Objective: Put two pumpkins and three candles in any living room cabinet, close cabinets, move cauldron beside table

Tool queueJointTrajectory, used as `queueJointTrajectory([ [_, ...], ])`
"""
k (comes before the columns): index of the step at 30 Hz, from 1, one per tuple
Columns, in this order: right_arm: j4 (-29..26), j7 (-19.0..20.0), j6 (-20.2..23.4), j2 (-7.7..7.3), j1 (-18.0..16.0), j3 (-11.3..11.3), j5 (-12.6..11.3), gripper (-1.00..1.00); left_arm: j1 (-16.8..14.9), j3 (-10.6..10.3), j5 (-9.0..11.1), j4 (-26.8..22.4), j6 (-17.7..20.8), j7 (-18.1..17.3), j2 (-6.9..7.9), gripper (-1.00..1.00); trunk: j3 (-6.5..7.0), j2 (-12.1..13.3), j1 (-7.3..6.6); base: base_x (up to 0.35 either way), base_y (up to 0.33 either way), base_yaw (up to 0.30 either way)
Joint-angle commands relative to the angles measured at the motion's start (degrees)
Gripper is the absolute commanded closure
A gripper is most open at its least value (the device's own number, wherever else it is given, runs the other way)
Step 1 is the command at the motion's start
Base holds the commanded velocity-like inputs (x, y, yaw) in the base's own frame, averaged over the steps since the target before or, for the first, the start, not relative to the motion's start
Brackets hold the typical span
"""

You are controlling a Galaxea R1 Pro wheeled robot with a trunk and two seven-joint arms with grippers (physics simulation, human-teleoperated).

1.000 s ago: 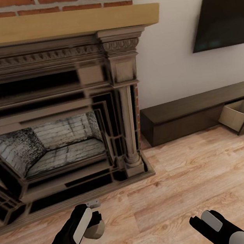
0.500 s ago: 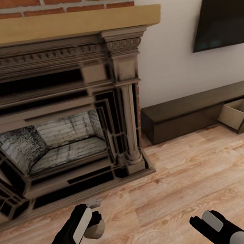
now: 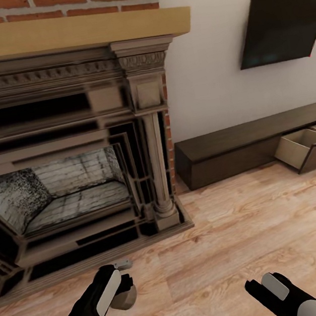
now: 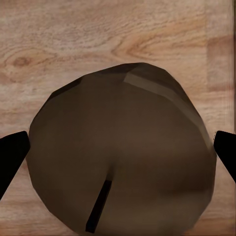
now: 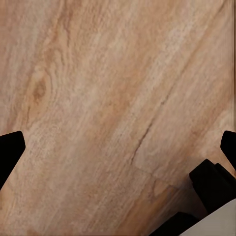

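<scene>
A: Where's our left gripper (image 3: 118, 292)?
B: We have it clamped on the brown candle (image 4: 120, 152), held above the plank floor (image 3: 233, 248) near the fireplace (image 3: 76, 155).
A: Right gripper (image 5: 118, 147)?
B: Spread wide, nothing in it. We see the cabinet (image 3: 238, 148) along the wall, one drawer (image 3: 304, 147) pulled out.

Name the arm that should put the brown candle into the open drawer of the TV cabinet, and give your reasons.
Left. The left gripper already holds the brown candle between its fingers, so no handover is needed. The right gripper is empty over bare floor. The open drawer lies far to the right, so the base probably has to drive there first.
</scene>
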Motion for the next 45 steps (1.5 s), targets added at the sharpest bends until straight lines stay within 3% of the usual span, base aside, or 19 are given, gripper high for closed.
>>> queueJointTrajectory([
  [1, -0.1, -0.3, 0.3, 0.04, 0.0, 0.1, -0.3, -1.0, 0.0, -0.3, 0.6, -0.1, 0.1, 0.6, 0.07, 1.0, -0.05, 0.0, -0.02, -0.096, -0.027, -0.154],
  [14, 0.0, -0.2, 0.2, 0.31, 0.0, 0.1, -0.4, -1.0, 0.0, -0.3, 0.6, -0.1, 0.1, 0.5, 0.1, 1.0, -0.19, 0.0, -0.02, -0.047, -0.039, -0.211],
  [45, 0.0, -0.2, 0.2, 0.35, 0.0, 0.0, -0.4, -1.0, 0.0, -0.5, 0.6, -0.1, 0.0, 0.6, 0.03, 1.0, -2.49, 0.0, -0.02, 0.0, 0.0, -0.181],
])
